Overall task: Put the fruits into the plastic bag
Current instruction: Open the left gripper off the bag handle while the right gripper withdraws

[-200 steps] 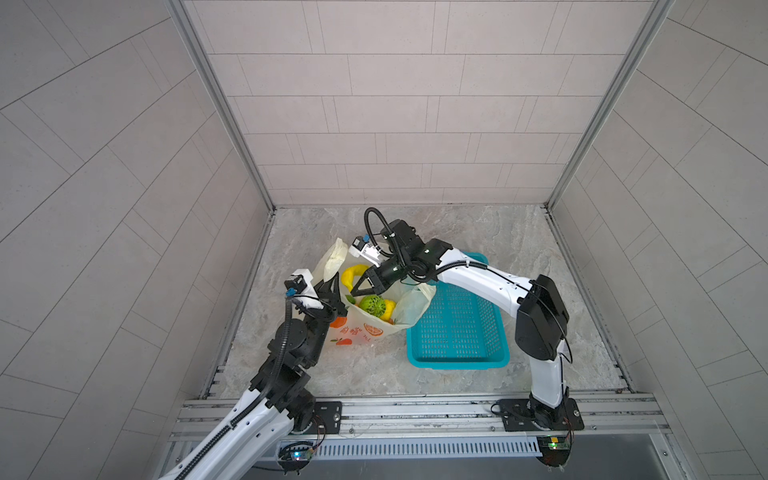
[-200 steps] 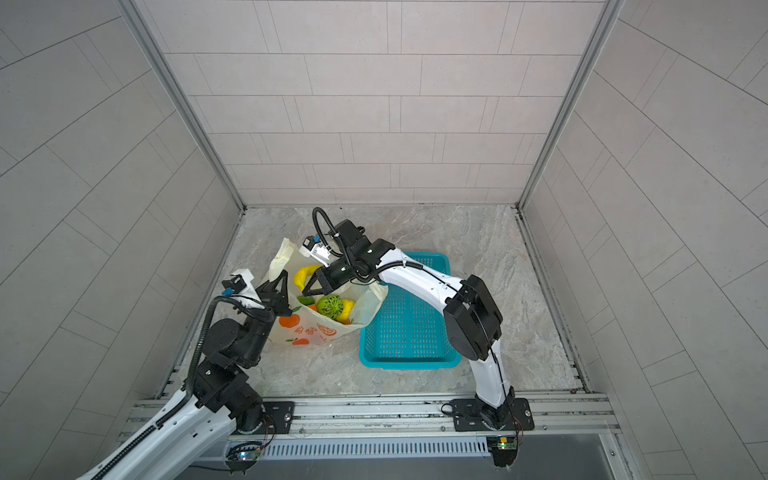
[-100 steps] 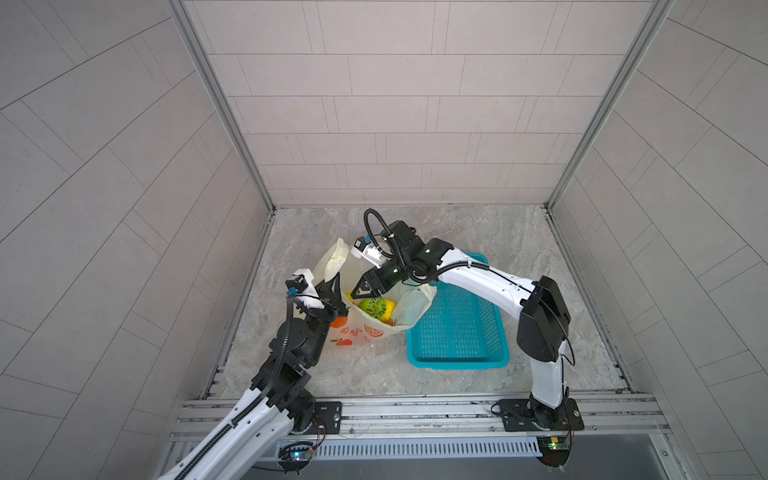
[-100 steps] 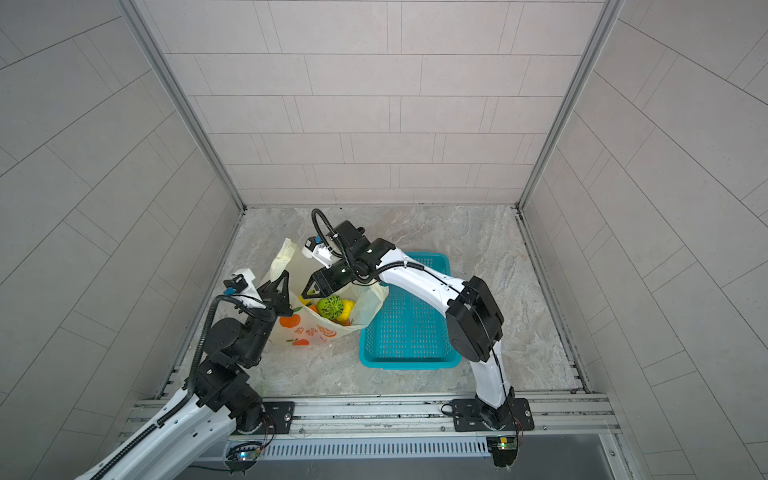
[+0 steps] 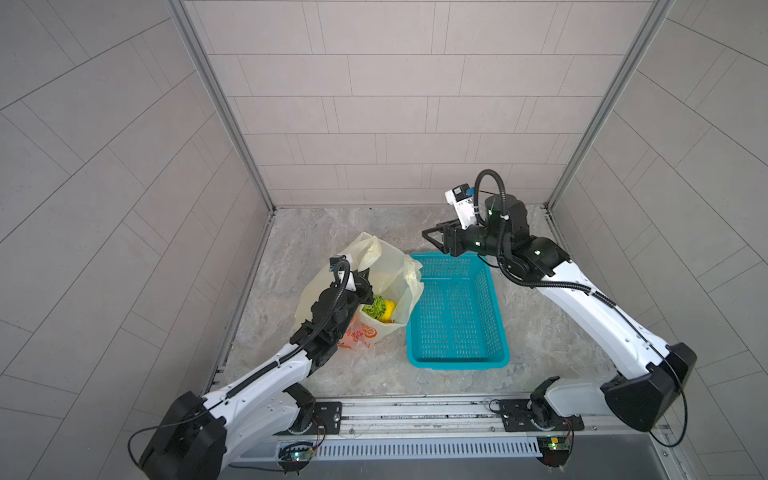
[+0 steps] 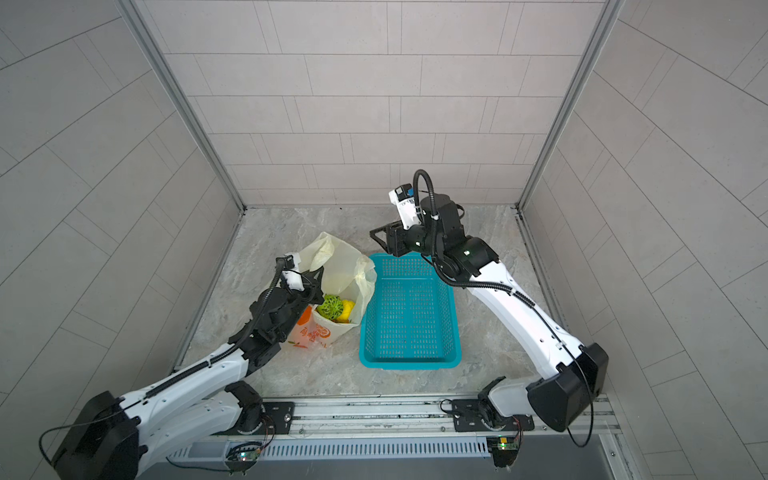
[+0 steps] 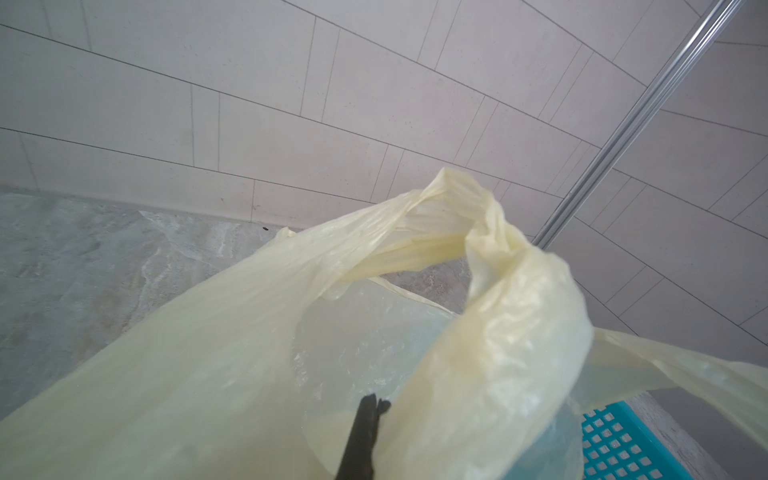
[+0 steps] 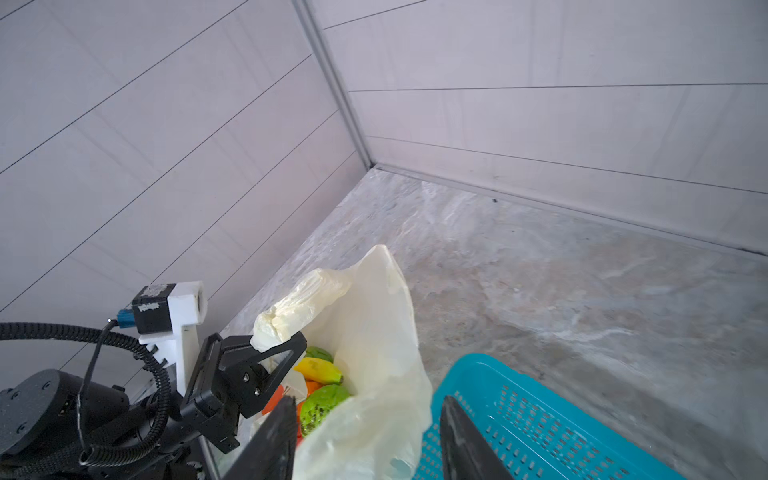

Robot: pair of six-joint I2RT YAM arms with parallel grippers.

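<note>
The plastic bag [image 5: 384,270] [image 6: 345,266] stands on the floor, just left of the basket, with its mouth open. Inside lie the fruits: a green piece [image 5: 376,307] [image 8: 322,403], a yellow banana [image 8: 318,370], an orange piece [image 8: 311,386] and another green one [image 8: 318,354]. My left gripper [image 5: 365,277] [image 7: 374,405] [image 8: 270,353] is shut on the bag's near handle and holds it up. My right gripper [image 5: 430,237] [image 6: 376,237] [image 8: 368,401] hovers open and holds nothing, above the basket's far end, to the right of the bag.
A teal perforated basket [image 5: 457,357] [image 6: 409,361] [image 8: 540,415] stands right of the bag. Tiled walls close in the marble floor [image 5: 540,332] on three sides. A metal rail [image 5: 415,411] runs along the front.
My right gripper has opened and drawn back out of the bag's mouth, to the right and up over the basket's far end. The left gripper still holds the handle.
</note>
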